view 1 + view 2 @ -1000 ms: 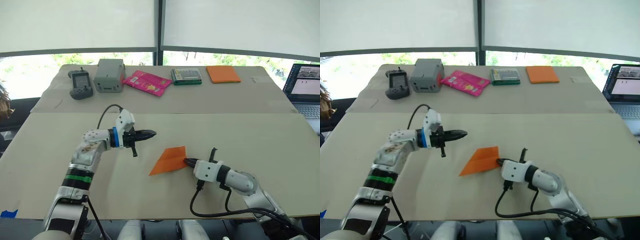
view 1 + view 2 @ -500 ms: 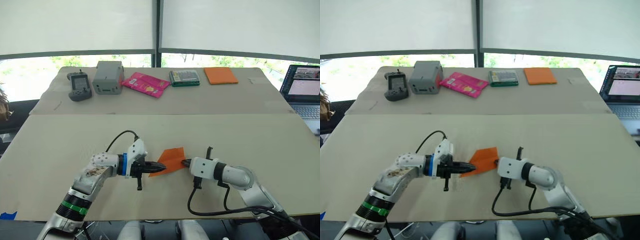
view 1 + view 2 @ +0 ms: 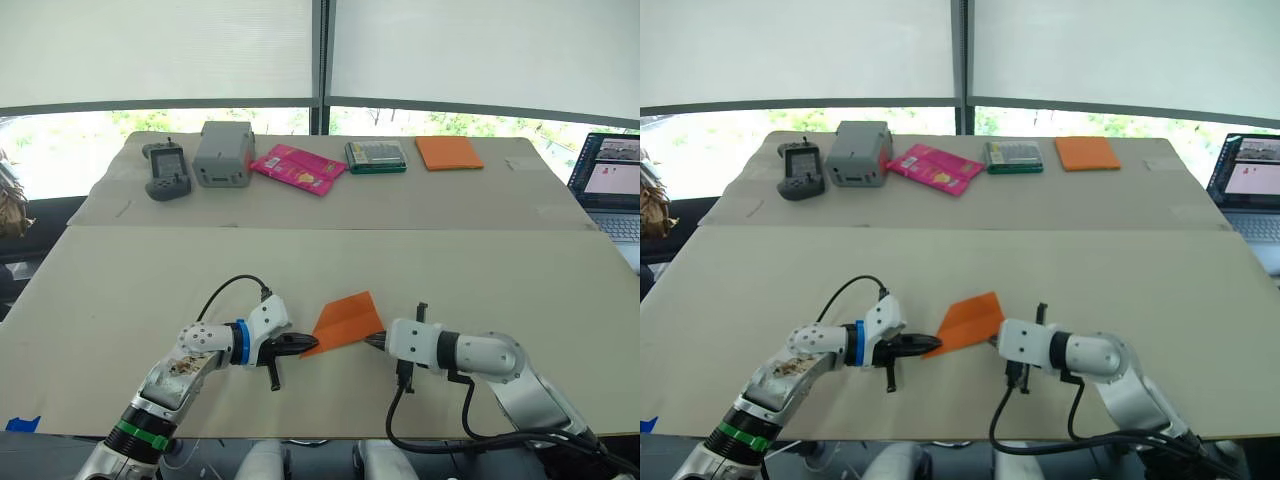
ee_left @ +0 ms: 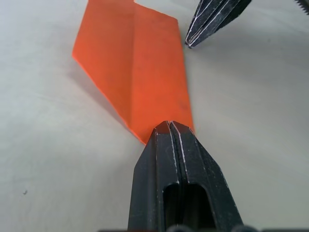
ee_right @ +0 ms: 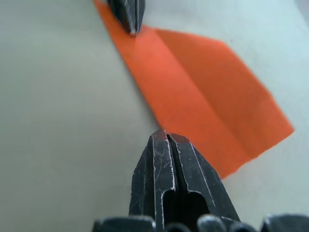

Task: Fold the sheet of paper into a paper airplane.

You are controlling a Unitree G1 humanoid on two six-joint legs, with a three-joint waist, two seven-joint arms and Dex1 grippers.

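Paper plane [image 3: 345, 321], already a creased orange shape, lies flat on the desk [image 3: 480, 270] between the two grippers, near the desk's front edge. The left gripper [image 3: 311, 343] has its fingers pressed together, their tip touching the paper's pointed end; whether they pinch the paper or only press on it I cannot tell. The right gripper [image 3: 374, 341] also has its fingers closed on nothing, its tip just beside the wide tail end. Folding looks nearly done: the sheet has a centre crease and a broad, four-sided outline with one pointed end, so the step in hand seems to be flattening or sharpening the last creases, or steadying the point for a final wing fold. The next move probably calls for one gripper to pin the paper down while the other slides along the crease; thin paper may skid on the smooth desk if pushed from one end only. Compared with a second ago, the left gripper, then raised well apart from the paper, has come down to the nose, and the right has stayed at the tail.
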